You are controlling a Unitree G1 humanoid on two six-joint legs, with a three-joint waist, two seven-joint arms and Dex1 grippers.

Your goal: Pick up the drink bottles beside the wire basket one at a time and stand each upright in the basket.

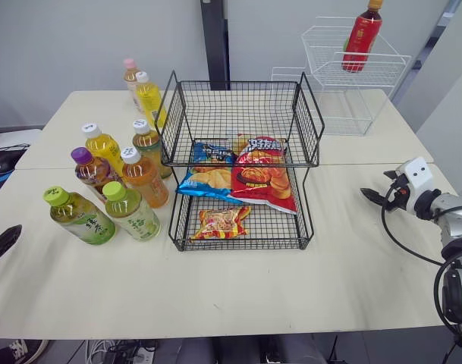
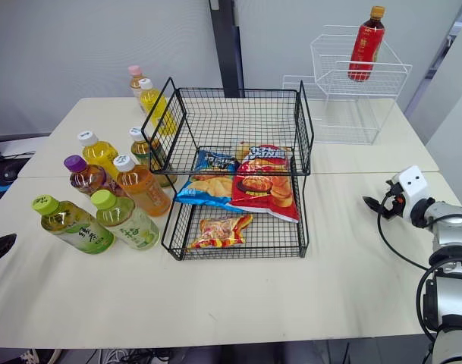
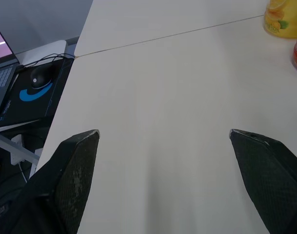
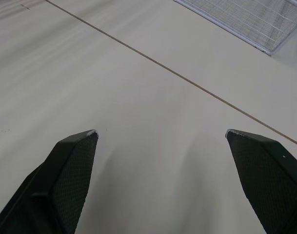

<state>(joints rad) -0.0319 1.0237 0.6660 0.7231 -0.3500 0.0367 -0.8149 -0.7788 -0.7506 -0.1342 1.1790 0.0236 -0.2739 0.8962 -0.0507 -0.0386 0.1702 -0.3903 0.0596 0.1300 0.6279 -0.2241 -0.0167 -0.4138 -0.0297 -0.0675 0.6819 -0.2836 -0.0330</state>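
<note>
Pale cream tables (image 1: 215, 296) pushed together carry a two-tier black wire basket (image 1: 240, 162), its upper tier bare and snack bags (image 1: 257, 178) in the lower one. In the left eye view the drink bottles (image 1: 143, 178) cluster at the basket's 9 o'clock. The one nearest the robot is a green-capped bottle (image 1: 83, 218), its long axis running from cap at 10 o'clock to base at 4 o'clock; whether it stands or leans I cannot tell. The left gripper (image 1: 4, 241) hangs low at the table edge with that bottle near, at about its 2 o'clock. The right gripper (image 1: 375, 197) sits well apart at the basket's 3 o'clock, so the left arm looks the better placed. The right eye view agrees, and shows a white wire basket (image 2: 329, 68) holding a red bottle (image 2: 365, 45) far back at 1 o'clock. In the left wrist view the fingers (image 3: 75, 170) are spread wide over bare tabletop with nothing between them, and a yellow bottle (image 3: 285, 19) shows off to one side. In the right wrist view the fingers (image 4: 72, 170) are likewise wide apart and empty on the near side of the table seam.
</note>
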